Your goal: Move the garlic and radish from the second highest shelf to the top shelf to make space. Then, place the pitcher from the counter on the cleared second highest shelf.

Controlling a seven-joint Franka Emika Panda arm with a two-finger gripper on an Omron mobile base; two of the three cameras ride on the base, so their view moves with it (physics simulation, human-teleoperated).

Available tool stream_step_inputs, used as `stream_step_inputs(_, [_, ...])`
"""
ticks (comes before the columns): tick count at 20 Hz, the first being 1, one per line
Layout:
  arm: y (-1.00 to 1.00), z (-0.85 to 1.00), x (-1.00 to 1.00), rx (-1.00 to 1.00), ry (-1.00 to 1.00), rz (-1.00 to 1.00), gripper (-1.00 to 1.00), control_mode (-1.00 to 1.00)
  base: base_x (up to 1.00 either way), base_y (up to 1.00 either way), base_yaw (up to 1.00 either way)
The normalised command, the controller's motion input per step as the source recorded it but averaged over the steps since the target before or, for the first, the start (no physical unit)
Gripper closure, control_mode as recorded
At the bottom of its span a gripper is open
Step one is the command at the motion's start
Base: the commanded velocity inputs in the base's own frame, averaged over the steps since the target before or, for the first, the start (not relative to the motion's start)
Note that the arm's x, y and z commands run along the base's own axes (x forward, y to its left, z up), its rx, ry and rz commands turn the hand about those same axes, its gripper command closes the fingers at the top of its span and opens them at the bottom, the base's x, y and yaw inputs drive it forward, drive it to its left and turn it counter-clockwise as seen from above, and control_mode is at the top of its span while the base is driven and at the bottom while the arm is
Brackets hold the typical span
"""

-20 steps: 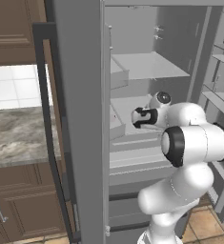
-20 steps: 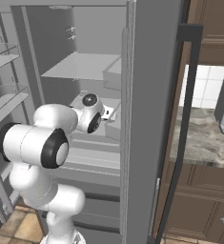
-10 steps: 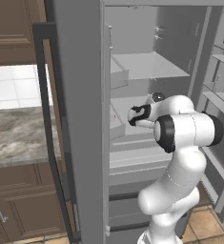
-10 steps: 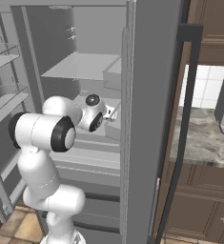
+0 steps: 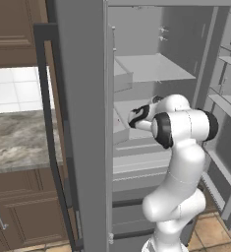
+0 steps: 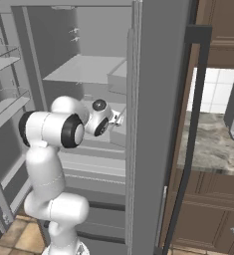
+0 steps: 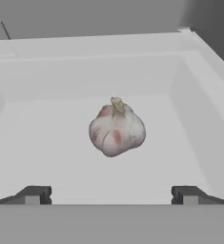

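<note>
Left base view: the white arm [image 5: 181, 147] reaches into the open fridge [image 5: 161, 98], its claw [image 5: 133, 118] level with the second shelf [image 5: 136, 106], under the top shelf [image 5: 154, 67]. The marbled surface [image 5: 18, 142] lies left of the fridge.

Right base view: the claw [image 6: 119, 118] pokes toward a pale bin [image 6: 117, 132] on that same shelf.

Hand view: the claw [image 7: 111, 195] is released, tips set wide apart. The garlic [image 7: 117, 133] sits alone on the pale bin floor [image 7: 51, 157], centred ahead of the tips, not touched.
</note>
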Motion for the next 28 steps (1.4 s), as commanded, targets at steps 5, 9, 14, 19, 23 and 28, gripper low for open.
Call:
stream_step_inputs(5, [0.0,-0.16,0.33,0.0,0.0,0.0,-1.0,-1.0,0.0,0.0,0.0])
stream_step_inputs(9, [0.0,-0.15,0.32,0.0,0.0,0.0,-1.0,-1.0,0.0,0.0,0.0])
stream_step_inputs(14, [-0.02,-0.15,0.32,0.0,0.0,0.0,-1.0,-1.0,0.0,0.0,0.0])
stream_step_inputs(19, [-0.07,-0.16,0.3,0.0,0.0,0.0,-1.0,-1.0,0.0,0.0,0.0])
stream_step_inputs(23, [-0.05,-0.16,0.29,0.0,0.0,0.0,-1.0,-1.0,0.0,0.0,0.0])
stream_step_inputs(28, [0.0,-0.3,0.17,0.0,0.0,0.0,1.0,-1.0,0.0,0.0,0.0])
